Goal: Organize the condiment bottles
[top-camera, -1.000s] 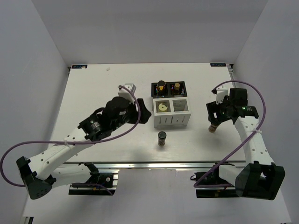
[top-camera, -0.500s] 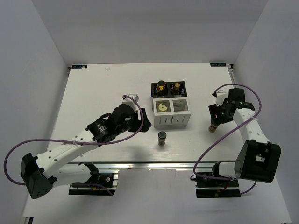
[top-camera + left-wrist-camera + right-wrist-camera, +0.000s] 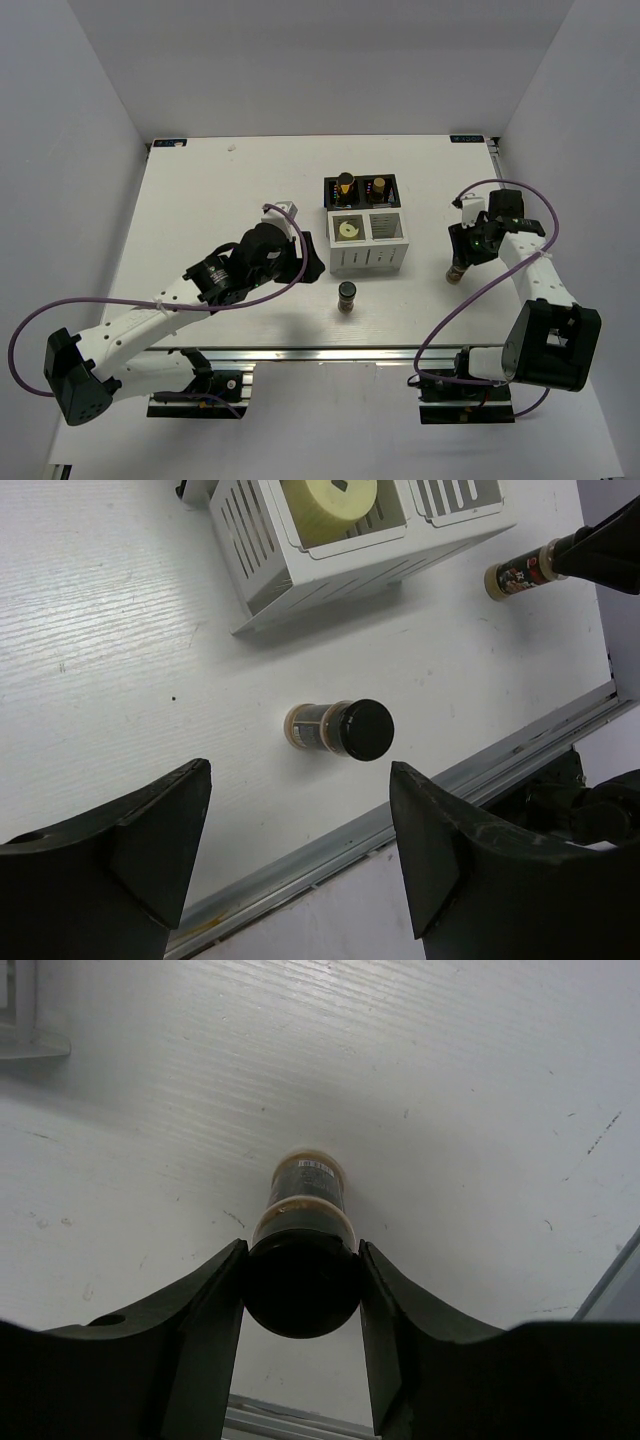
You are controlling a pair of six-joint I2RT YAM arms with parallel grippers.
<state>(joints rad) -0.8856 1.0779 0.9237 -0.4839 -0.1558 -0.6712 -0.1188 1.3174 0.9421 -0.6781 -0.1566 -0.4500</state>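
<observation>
Right end effector (image 3: 303, 1285) was clamped on the cap of a brown jar (image 3: 308, 1182)
Left end effector (image 3: 300, 845) gaped apart, second jar (image 3: 338, 728) just ahead; labels too blurry to read.

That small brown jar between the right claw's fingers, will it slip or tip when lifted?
The brown jar looks rigid, probably light. The right claw grips only its smooth round cap, so it may swivel. Upright on a narrow base, it could tip if nudged.
</observation>
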